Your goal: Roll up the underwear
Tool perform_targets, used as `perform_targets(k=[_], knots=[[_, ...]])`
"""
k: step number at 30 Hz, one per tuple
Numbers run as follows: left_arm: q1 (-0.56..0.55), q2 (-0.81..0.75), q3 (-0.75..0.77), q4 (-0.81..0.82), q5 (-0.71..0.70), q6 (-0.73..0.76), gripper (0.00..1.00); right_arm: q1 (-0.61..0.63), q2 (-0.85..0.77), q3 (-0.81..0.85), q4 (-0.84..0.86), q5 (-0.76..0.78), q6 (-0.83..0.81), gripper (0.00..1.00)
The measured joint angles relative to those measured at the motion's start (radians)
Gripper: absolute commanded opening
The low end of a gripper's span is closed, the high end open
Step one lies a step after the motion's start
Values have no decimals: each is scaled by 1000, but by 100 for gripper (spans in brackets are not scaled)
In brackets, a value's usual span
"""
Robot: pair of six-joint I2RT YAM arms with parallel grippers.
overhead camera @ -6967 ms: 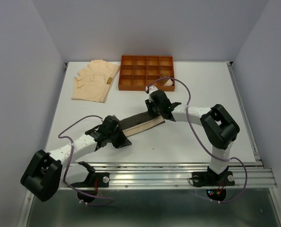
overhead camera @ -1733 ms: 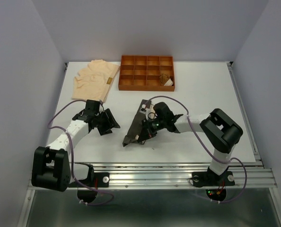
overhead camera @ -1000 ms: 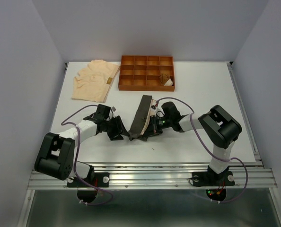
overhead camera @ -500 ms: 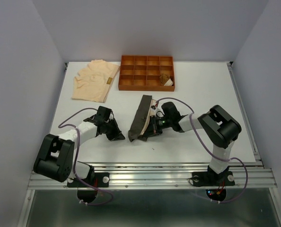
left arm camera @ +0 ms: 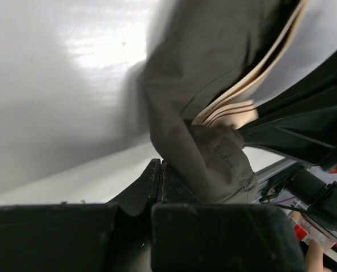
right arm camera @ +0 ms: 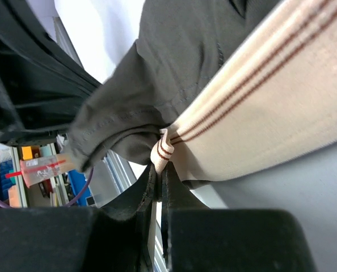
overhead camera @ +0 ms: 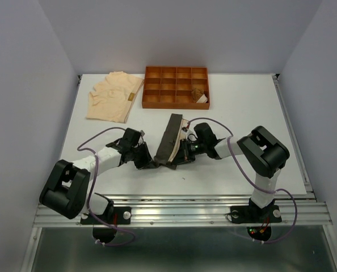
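Tray at far centre of table; one right-hand compartment holds rolled brown underwear, the rest hold nothing visible. Peach underwear lies flat, left of tray. Dark underwear is a folded strip mid-table. Both arms reach low, inward. Left gripper touches its near end, shut and empty; right gripper is clamped on the waistband edge.

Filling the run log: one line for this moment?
left claw: shut empty, against dark grey briefs, near end | right claw: shut on their cream waistband | peach briefs: far left, apart
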Motion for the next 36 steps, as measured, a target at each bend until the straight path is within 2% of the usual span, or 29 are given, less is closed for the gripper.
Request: perform_targets(k=[8, 15, 25, 36], knots=[[0, 96, 142, 57, -8, 0, 0, 0, 1, -11, 2, 3, 0, 1], [0, 196, 198, 73, -1, 3, 0, 0, 20, -10, 2, 3, 0, 1], [5, 266, 212, 63, -14, 5, 0, -2, 21, 47, -33, 26, -21, 1], [42, 259, 211, 35, -73, -13, 0, -6, 18, 136, -179, 163, -134, 3]])
